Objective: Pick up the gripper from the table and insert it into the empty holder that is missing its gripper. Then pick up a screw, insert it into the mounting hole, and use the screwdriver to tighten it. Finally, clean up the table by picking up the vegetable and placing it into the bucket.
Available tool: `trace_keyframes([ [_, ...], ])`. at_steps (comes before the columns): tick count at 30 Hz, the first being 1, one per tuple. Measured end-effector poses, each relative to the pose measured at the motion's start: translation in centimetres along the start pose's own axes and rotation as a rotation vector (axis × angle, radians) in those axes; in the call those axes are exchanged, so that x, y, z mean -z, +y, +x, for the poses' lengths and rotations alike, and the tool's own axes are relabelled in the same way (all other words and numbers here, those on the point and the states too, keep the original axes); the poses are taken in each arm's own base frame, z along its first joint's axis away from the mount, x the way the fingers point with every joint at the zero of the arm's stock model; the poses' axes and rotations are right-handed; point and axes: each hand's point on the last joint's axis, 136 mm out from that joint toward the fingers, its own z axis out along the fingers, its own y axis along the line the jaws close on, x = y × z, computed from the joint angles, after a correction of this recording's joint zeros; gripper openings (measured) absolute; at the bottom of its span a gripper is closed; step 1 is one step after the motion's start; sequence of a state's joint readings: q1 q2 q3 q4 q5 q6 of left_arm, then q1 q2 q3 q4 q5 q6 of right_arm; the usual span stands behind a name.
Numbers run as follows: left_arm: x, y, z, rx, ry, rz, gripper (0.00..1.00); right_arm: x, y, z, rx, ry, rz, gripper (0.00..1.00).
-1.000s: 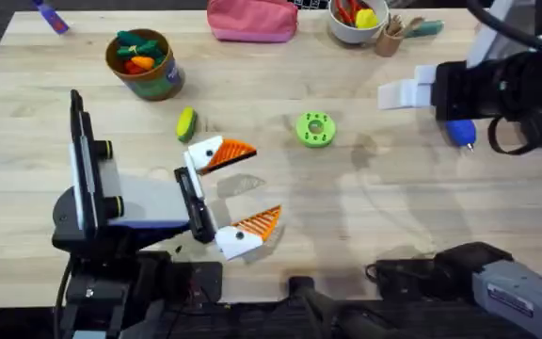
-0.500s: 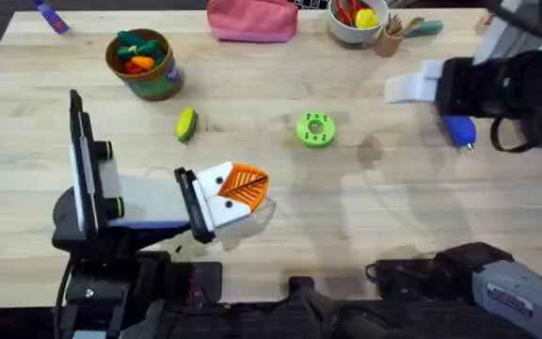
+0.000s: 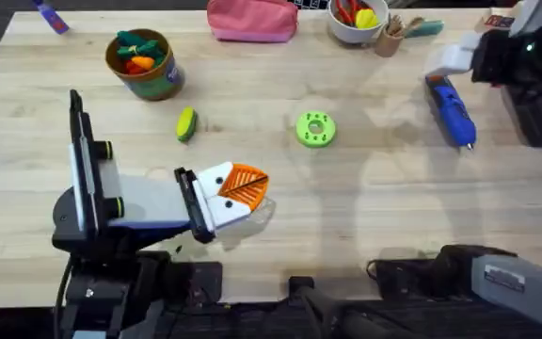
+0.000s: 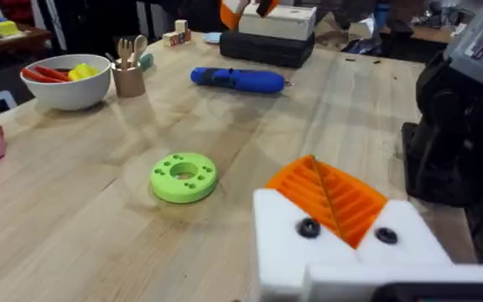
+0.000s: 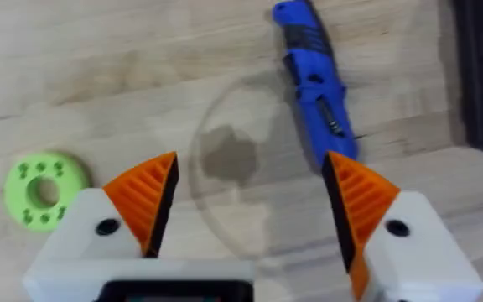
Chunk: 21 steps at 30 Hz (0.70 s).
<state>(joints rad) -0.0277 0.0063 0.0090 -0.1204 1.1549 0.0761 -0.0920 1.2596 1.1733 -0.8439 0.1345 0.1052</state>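
While spread, right gripper (image 5: 246,205) above screwdriver (image 5: 313,80).

open table (image 3: 365,202) beside green disc (image 3: 315,129)

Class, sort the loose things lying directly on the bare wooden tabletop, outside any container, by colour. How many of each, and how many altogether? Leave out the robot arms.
Blue: 1, the screwdriver
Green: 1, the round disc
Yellow and green: 1, the vegetable
Pink: 1, the pouch
Total: more than 4, counting the other things near the table's edges
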Motion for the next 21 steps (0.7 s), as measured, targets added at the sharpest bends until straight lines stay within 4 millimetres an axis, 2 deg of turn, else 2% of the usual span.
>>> trace_keyframes([
  [4,0.0,0.0,0.0,0.0,0.0,0.0,0.016,-2.1,-1.9,-1.9,0.011,0.021,0.037,0.975],
  [12,0.0,0.0,0.0,0.006,0.0,0.0,0.016,-7.0,-5.0,-3.0,0.023,0.09,0.082,0.971],
  [17,0.0,0.0,0.0,0.008,0.0,0.0,0.016,-8.2,-6.4,-3.6,0.047,0.082,0.099,0.993],
  [21,0.0,0.0,0.0,0.009,0.0,0.0,0.016,-9.0,-6.8,-4.1,0.07,0.071,0.104,0.993],
])
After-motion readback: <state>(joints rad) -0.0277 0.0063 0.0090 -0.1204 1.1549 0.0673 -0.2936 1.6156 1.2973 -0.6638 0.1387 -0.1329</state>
